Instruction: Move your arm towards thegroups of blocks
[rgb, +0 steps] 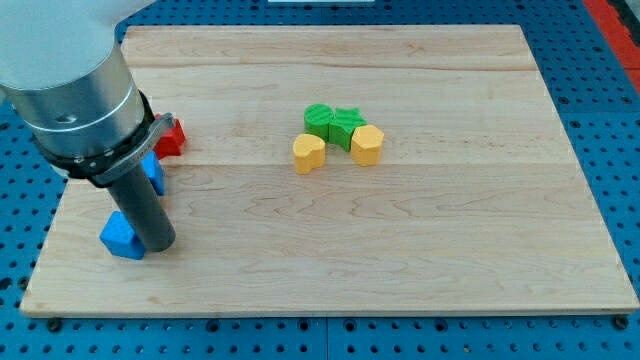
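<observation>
My tip (156, 246) has no claw and holds nothing; it touches a blue block (121, 237), far from the green (318, 118) and yellow blocks (308, 152)

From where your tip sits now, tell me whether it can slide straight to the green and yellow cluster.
Probably yes. My tip sits at the view's lower left beside a blue block; the bare board lies between it and the yellow block at the cluster's near edge.
</observation>
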